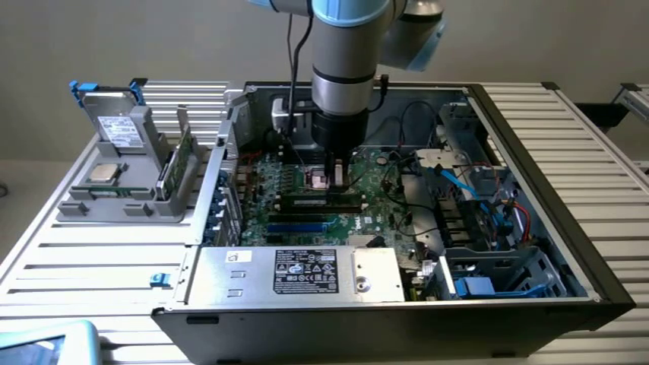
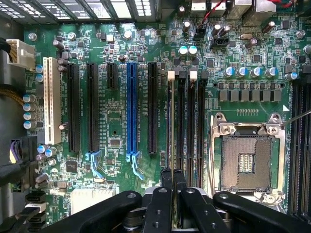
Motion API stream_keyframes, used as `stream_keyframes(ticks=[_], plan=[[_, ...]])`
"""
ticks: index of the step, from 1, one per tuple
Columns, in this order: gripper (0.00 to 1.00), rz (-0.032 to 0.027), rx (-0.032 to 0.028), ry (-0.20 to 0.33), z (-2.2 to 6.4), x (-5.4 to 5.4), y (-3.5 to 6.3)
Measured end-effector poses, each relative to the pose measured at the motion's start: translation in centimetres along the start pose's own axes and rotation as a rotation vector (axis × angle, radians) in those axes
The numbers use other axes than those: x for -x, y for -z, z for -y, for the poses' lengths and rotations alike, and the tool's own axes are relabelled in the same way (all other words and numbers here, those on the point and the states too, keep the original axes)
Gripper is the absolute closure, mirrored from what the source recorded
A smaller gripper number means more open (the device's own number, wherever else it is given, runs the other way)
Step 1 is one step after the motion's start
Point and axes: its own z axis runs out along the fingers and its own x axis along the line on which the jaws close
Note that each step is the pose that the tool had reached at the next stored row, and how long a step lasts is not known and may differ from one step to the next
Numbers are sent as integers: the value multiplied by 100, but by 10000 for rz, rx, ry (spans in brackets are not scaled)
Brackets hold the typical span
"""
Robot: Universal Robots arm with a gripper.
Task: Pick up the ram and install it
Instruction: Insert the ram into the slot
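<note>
Now | claw (image 2: 173,180) clenched on ram (image 1: 319,201) | long thin green stick, black chips, upright on motherboard (image 2: 114,124)

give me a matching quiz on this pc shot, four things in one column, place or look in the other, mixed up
Things:
1. gripper
2. processor socket
3. power supply
4. parts holder

Matches:
A. outside the case, on the exterior view's left
B. empty, with a silver frame
C. over the memory slots
D. silver box with a label

Pairs: 1-C, 2-B, 3-D, 4-A
</note>
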Motion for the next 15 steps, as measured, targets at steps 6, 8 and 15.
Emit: stream_keyframes(ticks=[6,8,15], plan=[[87,-3,2,-1,-2,1,-20],[87,-2,-1,0,-2,1,-24],[87,-2,1,0,-14,1,-27]])
